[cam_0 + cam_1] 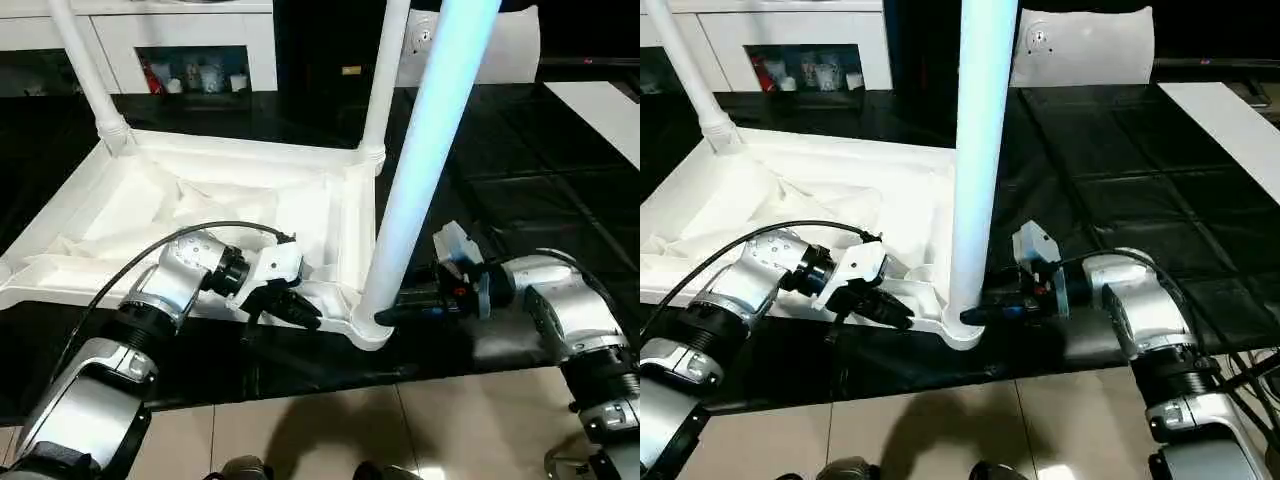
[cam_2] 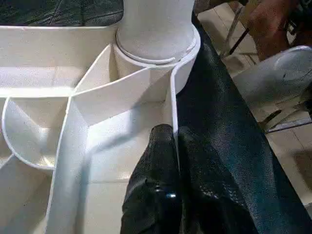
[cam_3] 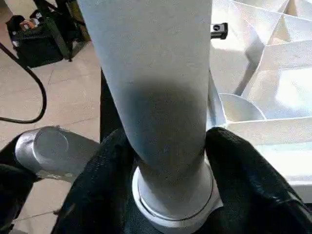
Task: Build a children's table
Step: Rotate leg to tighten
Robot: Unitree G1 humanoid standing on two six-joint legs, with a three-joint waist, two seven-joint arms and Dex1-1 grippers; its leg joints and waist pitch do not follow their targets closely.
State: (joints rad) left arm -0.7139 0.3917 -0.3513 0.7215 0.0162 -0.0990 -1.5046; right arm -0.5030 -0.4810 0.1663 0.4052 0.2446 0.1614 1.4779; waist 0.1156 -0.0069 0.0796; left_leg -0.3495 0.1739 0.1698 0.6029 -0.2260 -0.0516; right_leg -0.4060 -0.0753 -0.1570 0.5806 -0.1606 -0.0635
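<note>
The children's table lies upside down on a black mat, its ribbed white top (image 1: 200, 200) facing up. Two legs (image 1: 85, 70) (image 1: 385, 80) stand in the far corner sockets. A third leg (image 1: 420, 150) stands upright in the near right corner socket (image 1: 365, 325). My left gripper (image 1: 300, 312) is shut on the thin front rim wall (image 2: 173, 102) of the top, just left of that socket. From the right, my right gripper (image 1: 400, 305) reaches the base of the near leg (image 3: 156, 97), with one black finger (image 3: 243, 165) pressed against each side of it.
The black mat (image 1: 500, 180) covers the low work surface, and tiled floor (image 1: 350, 430) begins at its front edge. A white cabinet with glass doors (image 1: 190, 50) stands behind. A flat white board (image 1: 600, 110) lies at the far right. A cable (image 1: 150, 250) loops over my left forearm.
</note>
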